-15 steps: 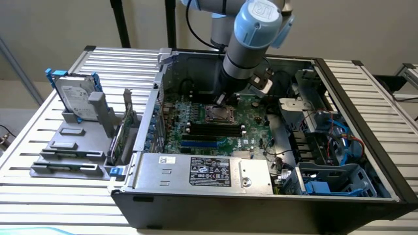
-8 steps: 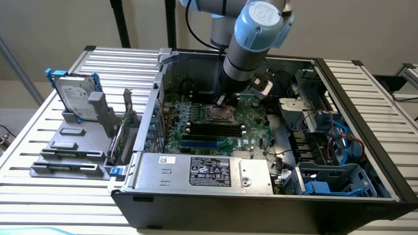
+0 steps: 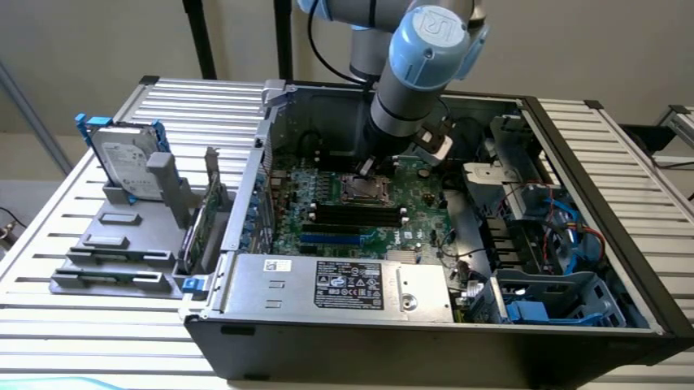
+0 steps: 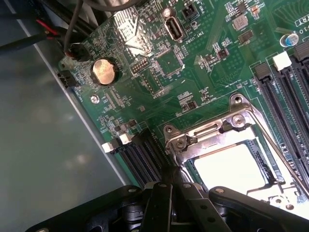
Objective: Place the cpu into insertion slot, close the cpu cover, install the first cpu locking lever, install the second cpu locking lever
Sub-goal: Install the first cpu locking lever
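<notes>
Exterior view: arm reaches down into the open PC case (image 3: 607,325), gripper (image 3: 366,166) just above the insertion slot (image 3: 363,189) at board centre. Wrist view: fingers (image 4: 161,203) closed together, holding nothing — cpu (image 4: 231,166) seated under the closed cpu cover (image 4: 205,140), at 3 o'clock from the fingertips.

arm (image 3: 418,77): grey cylindrical link, pale blue rounded joint cap with a faint embossed logo on top; second blue-capped joint just above it. black cable runs behind the upper joint. gripper (image 4: 171,186): matte black, two narrow fingers pressed together, flanked by angular black linkage plates with small silver screw heads along the body.
</notes>
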You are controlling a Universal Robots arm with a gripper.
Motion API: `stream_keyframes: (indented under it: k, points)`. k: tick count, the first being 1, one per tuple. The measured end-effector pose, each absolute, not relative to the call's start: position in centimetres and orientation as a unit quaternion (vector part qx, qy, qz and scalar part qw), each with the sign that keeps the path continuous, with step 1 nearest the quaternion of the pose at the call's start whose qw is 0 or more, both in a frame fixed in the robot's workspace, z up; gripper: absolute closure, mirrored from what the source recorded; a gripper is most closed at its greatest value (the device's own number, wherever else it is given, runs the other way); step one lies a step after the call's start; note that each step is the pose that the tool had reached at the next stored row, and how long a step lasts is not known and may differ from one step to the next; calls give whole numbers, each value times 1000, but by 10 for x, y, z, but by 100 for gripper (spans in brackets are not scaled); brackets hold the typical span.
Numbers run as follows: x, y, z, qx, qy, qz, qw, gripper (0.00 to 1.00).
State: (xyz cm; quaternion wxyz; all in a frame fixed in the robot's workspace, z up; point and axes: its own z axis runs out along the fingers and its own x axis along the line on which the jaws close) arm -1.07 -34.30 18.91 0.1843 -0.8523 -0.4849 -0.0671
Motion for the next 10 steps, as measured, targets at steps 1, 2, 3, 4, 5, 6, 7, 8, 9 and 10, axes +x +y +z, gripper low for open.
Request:
stream_keyframes:
  k: [1,2,3,4,5,6,7,8,9,10]
  points:
    - [-11,-343,189,-852,-485,-68,185,89]
    - [-11,-343,188,-852,-485,-68,186,89]
    - [-11,-343,188,-852,-485,-69,187,89]
    - [-11,-343,188,-852,-485,-69,187,89]
    - [-11,-343,188,-851,-485,-69,188,89]
    - [-11,-343,188,-851,-485,-70,189,89]
    - [-11,-343,187,-851,-484,-70,190,89]
    - [-11,-343,187,-851,-484,-71,192,89]
    - [-11,-343,187,-850,-484,-72,194,89]
    - [-11,-343,187,-850,-484,-73,195,89]
